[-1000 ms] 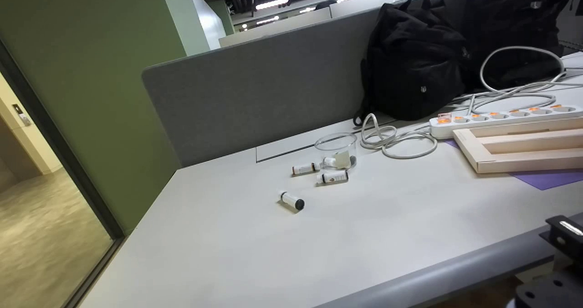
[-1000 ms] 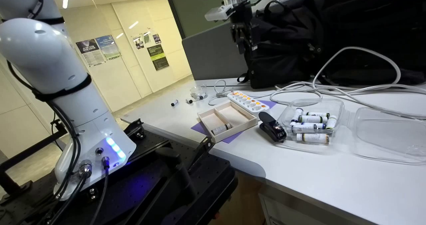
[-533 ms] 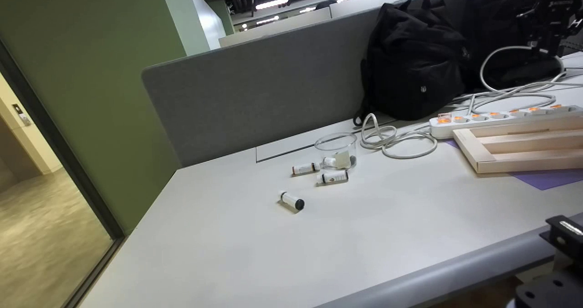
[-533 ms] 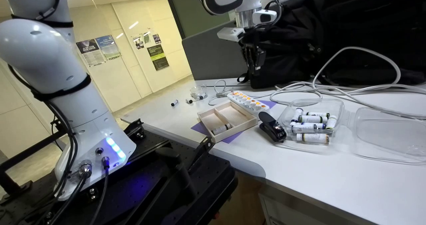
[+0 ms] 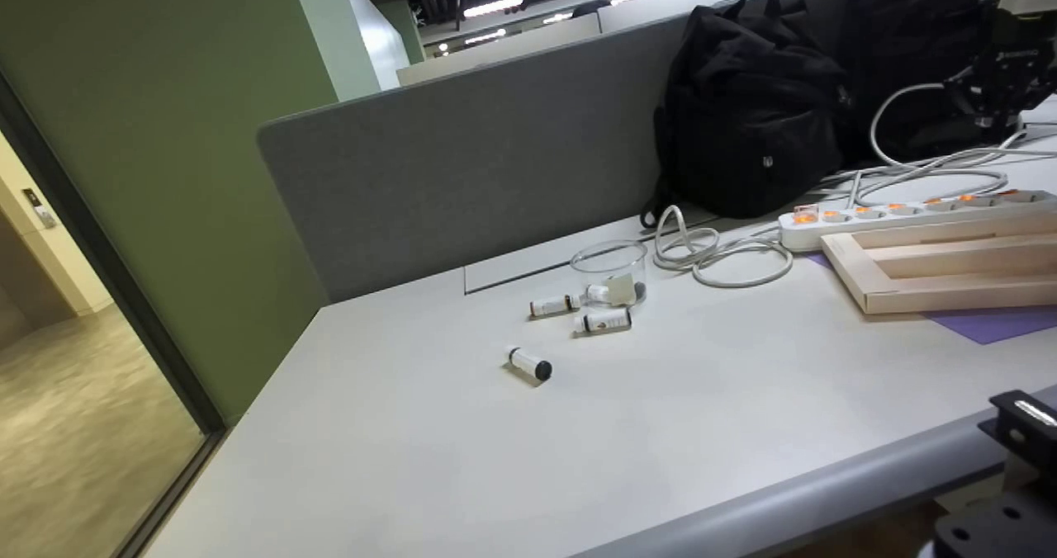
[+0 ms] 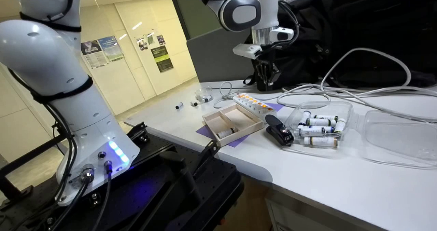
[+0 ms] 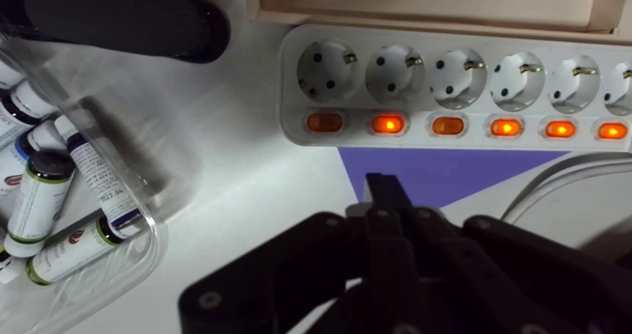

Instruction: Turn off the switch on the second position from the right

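Since the likely target switch (image 7: 388, 124) glows, it wants one clean press.
Gripper (image 7: 389, 191): fingers together, nothing between, tips apparently clear of the power strip (image 7: 476, 119). Wrist view, clock centred on its tips: target at 12 o'clock, second from strip's 9 o'clock end, dark switches (image 7: 448, 125) flanking. Go to 12, centre, press straight down; drift would probably catch a neighbour. Clear box (image 7: 140, 260), 9 o'clock: several vials (image 7: 42, 205). Wooden tray (image 6: 240, 117), in an exterior view: one vial (image 6: 225, 133) toward its 7 o'clock.
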